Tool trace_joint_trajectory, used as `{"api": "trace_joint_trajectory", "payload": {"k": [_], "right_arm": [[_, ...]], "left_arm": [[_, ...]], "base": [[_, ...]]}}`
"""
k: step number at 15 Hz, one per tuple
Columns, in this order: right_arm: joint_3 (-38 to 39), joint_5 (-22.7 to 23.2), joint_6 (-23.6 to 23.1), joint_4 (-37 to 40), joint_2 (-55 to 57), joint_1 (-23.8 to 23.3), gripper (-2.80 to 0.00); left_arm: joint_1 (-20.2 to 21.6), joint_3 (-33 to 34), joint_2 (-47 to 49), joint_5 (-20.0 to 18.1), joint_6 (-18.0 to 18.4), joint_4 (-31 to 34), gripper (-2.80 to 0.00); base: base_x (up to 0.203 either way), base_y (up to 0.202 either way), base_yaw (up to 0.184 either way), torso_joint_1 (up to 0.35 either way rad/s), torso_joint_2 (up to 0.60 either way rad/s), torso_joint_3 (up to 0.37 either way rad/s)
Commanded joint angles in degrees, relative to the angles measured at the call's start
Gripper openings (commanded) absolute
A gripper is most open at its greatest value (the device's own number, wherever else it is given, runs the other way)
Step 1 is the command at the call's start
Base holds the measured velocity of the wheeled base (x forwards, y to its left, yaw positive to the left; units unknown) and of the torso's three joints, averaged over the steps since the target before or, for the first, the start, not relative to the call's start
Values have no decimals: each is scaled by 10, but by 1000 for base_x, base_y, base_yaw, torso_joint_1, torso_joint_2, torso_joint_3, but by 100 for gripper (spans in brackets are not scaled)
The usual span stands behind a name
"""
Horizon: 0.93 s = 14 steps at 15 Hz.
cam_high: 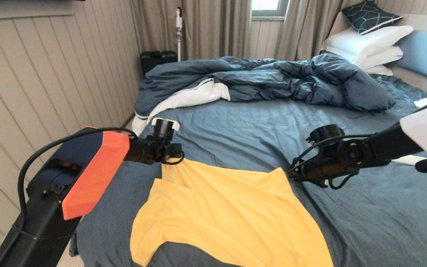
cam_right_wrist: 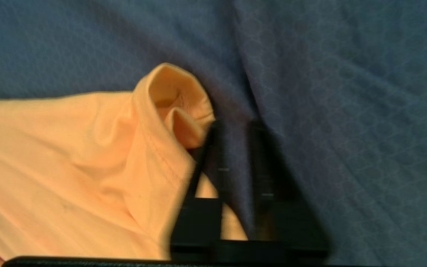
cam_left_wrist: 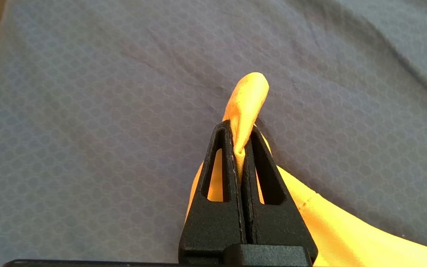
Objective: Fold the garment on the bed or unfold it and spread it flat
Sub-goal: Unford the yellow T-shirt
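The garment (cam_high: 228,215) lies spread on the slate-blue sheet of the bed (cam_high: 258,126), toward the bed's near edge and left of the middle in the head view. Its straight far edge runs across the bed from the left gripper (cam_high: 167,157) to the right gripper (cam_high: 291,173), and the cloth fans out from that edge toward the near edge, so its long axis runs from the far edge of the cloth to the near edge of the bed. A creased flap and what looks like a sleeve sit on its left side, close to the bed's left edge.

The left gripper is clamped on the far left corner of the garment. The left wrist view shows what the head view cannot: the 2 black fingers (cam_left_wrist: 219,167) pressed together with a twist of yellow cloth (cam_left_wrist: 247,104) pinched between them and poking out past the tips.

The right gripper sits at the far right corner. In the right wrist view its fingers (cam_right_wrist: 213,159) stand slightly apart with bare sheet in the gap, and the bunched, hemmed corner (cam_right_wrist: 172,107) rests against the outer side of 1 finger, not caught between them.

The rumpled dark blue duvet (cam_high: 272,79) lies well beyond, toward the headboard end with the white pillows (cam_high: 369,44).
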Motion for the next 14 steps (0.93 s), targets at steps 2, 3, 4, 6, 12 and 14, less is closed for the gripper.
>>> {"api": "trace_joint_trajectory", "payload": {"k": [2, 3, 4, 6, 12, 14], "right_arm": [[-13, 2, 6, 1, 3, 5, 0], [-14, 2, 6, 1, 3, 5, 0], [-19, 3, 15, 1, 6, 8, 0], [-34, 3, 33, 1, 16, 20, 0], [-66, 2, 37, 1, 61, 38, 0], [-69, 2, 39, 1, 54, 43, 0]], "left_arm": [[0, 0, 0, 1, -1, 0, -280], [0, 0, 0, 1, -1, 0, -280], [0, 0, 0, 1, -1, 1, -280], [0, 0, 0, 1, 0, 1, -280], [1, 1, 2, 1, 0, 0, -280], [0, 1, 7, 1, 0, 0, -280]], "base": [[0, 0, 0, 0, 0, 0], [0, 0, 0, 0, 0, 0], [0, 0, 0, 0, 0, 0], [0, 0, 0, 0, 0, 0], [0, 0, 0, 0, 0, 0], [0, 0, 0, 0, 0, 0]]}}
